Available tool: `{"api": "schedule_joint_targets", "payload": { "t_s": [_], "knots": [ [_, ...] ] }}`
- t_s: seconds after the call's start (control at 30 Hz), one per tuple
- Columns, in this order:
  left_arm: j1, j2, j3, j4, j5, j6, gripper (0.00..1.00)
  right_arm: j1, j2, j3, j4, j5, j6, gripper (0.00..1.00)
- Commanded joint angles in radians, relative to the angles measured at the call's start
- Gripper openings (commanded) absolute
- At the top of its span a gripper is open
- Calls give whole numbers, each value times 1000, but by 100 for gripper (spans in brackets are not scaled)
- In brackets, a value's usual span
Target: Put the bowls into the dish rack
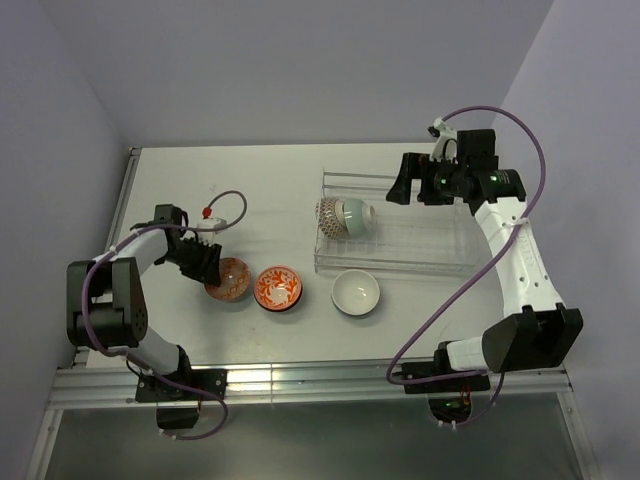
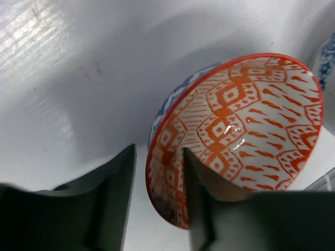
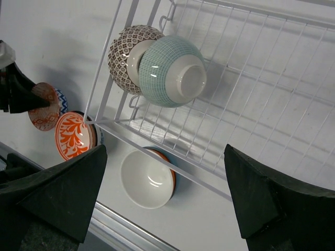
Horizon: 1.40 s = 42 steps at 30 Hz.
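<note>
Left gripper: low over the table, at the left edge of the row of loose bowls, its jaws set either side of one bowl's rim.
Left jaws: apart, not clamped. In the left wrist view one finger lies against the bowl's inner wall. The other finger stands outside the bowl, with a thin strip of table showing between it and the rim.
Diamond-patterned bowl: orange-red diamonds on white inside, blue pattern outside. It sits on the table, leftmost of the three loose bowls.
Coral-patterned bowl: orange-red with a white pattern, just to the right of the diamond-patterned bowl.
White bowl: upright on the table, just in front of the dish rack's near rail.
Dish rack: wire rack on the right half of the table, with two bowls at its left end.
Brown-patterned bowl: on its side in the rack.
Pale green bowl: on its side, leaning against the brown-patterned bowl, foot ring facing right.
Right gripper: above the rack's far side, fingers spread wide, holding nothing.
</note>
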Motion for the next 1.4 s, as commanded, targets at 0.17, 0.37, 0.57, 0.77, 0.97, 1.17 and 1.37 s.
{"api": "schedule_joint_targets", "payload": {
  "t_s": [0.17, 0.37, 0.57, 0.77, 0.97, 1.17, 1.37],
  "knots": [
    [-12, 13, 21, 30, -19, -43, 15, -42, -62, 37, -29, -33, -27, 100],
    [23, -38, 89, -80, 49, -14, 0, -42, -92, 50, 32, -51, 16, 100],
    [52, -105, 268, -174, 178, 8, 0, -42, -63, 89, 60, -100, 59, 100],
    [31, -178, 472, 13, 333, -302, 0, -42, -68, 84, 72, -185, 82, 100],
    [-227, -167, 544, 355, 203, -645, 0, -42, -86, 35, 166, -288, 183, 100],
    [-453, -23, 618, 550, 140, -858, 0, -41, -108, 21, 235, -357, 275, 100],
    [-614, 103, 655, 665, 134, -990, 0, -2, -160, -42, 240, -328, 255, 100]
  ]
}}
